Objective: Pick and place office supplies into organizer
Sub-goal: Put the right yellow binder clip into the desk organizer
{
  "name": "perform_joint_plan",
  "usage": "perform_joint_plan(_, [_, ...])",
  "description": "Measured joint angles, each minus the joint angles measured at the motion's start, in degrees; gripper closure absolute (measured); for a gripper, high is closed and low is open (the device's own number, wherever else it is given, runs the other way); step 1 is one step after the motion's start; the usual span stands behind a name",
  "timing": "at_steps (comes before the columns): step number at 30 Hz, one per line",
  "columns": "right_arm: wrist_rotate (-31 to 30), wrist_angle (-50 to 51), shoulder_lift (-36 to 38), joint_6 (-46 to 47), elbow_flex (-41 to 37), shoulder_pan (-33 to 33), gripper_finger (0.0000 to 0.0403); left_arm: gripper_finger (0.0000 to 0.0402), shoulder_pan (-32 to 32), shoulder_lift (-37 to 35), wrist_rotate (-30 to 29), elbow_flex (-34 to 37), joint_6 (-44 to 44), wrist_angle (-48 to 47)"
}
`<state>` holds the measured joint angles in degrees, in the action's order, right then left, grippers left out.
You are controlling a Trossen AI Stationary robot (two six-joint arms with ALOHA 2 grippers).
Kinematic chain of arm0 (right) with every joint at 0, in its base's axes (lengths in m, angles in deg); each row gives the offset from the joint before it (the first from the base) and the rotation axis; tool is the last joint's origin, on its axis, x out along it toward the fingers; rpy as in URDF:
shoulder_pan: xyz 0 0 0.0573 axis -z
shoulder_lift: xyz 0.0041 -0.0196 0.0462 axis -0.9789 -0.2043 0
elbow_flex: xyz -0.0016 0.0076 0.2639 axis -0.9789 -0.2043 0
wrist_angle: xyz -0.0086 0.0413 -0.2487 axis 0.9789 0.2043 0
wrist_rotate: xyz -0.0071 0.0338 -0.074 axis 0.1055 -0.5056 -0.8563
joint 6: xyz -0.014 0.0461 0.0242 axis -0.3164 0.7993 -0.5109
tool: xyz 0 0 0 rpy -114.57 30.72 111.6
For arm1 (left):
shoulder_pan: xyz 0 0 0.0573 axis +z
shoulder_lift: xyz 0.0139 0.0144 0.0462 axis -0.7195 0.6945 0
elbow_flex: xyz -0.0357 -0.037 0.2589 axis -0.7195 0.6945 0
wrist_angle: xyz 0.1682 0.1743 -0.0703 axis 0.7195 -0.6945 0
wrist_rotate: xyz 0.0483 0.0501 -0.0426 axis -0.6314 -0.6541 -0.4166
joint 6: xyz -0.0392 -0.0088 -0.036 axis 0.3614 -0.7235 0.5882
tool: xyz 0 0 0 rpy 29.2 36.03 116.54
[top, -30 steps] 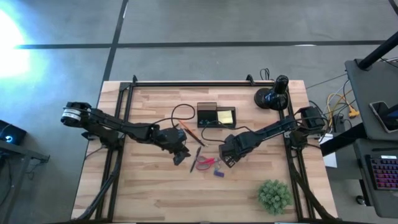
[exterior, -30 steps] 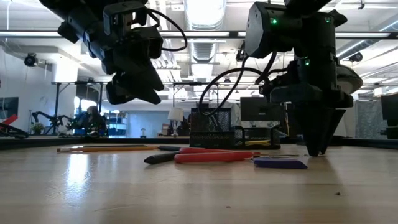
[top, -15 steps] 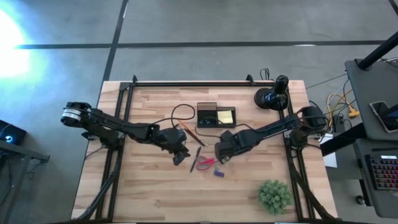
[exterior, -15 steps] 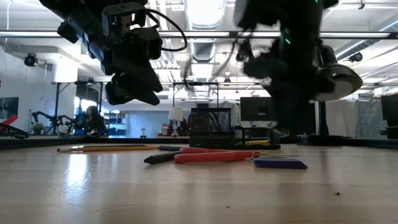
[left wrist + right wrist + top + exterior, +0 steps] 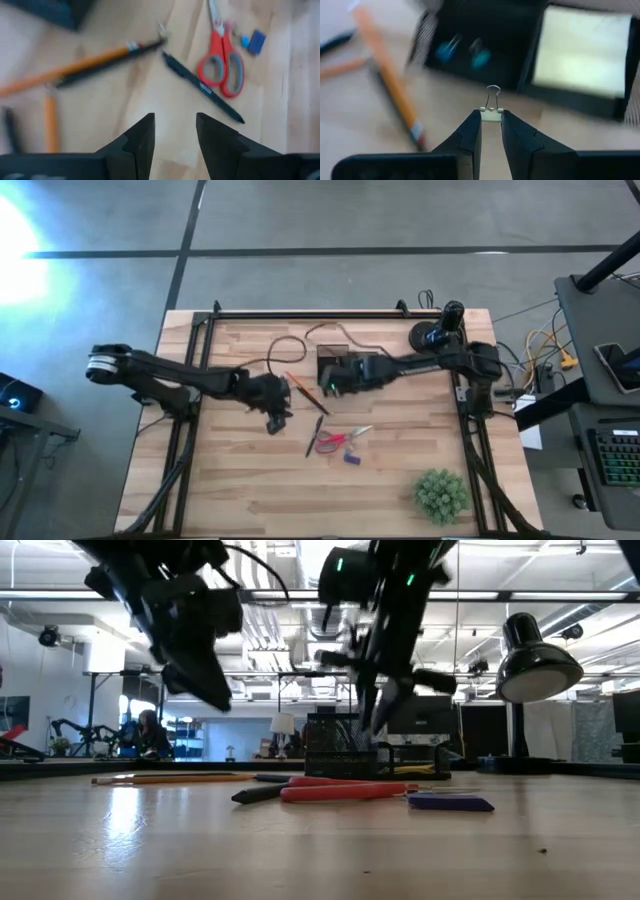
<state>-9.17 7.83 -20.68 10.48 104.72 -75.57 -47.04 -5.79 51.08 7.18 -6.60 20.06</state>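
Observation:
My right gripper (image 5: 491, 118) hovers at the near edge of the black organizer (image 5: 485, 55), shut on a small pale binder clip (image 5: 491, 114). One organizer compartment holds blue clips (image 5: 465, 52), and another holds the yellow sticky pad (image 5: 585, 50). My left gripper (image 5: 175, 120) is open above the table, near the black pen (image 5: 202, 87), the red-handled scissors (image 5: 222, 70), the orange pencil (image 5: 85, 65) and the tiny blue piece (image 5: 256, 41), all lying flat on the wood. In the high view the right arm covers part of the organizer (image 5: 345, 365). My right gripper pinches the binder clip's pale body (image 5: 491, 115) between its two fingertips. The clip's wire loop (image 5: 493, 94) sticks out past the fingertips toward the organizer. The clip is lifted clear of the table.
A green plant (image 5: 440, 495) stands at the near right corner. A black lamp (image 5: 440, 335) stands at the far right, beside the organizer. Black cables (image 5: 290, 360) loop over the far part of the table. The scissors (image 5: 335, 440) and the blue piece (image 5: 352, 458) lie mid-table.
My right gripper has risen from the table beside the blue piece and swung toward the far edge and leftward, to the organizer. My left gripper has shifted a little toward the table's left. The pens, scissors and blue piece have stayed put.

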Motion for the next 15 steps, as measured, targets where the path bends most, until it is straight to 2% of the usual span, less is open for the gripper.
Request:
perform_joint_plan(5, [3.04,-2.00,-2.63,-1.30,2.24,3.78,0.0344,0.0272,7.19,-4.03,4.83,0.00,-8.65,0.11])
perform_joint_plan(11, [3.80,0.18,-7.39,-2.39,8.07,5.72,0.0344,0.0272,15.90,-3.98,12.83,0.07,-14.71,-0.10])
perform_joint_plan(15, [4.51,0.24,-10.89,-5.36,11.27,5.98,0.0335,0.0272,18.19,-3.96,13.08,0.07,-19.05,-0.62])
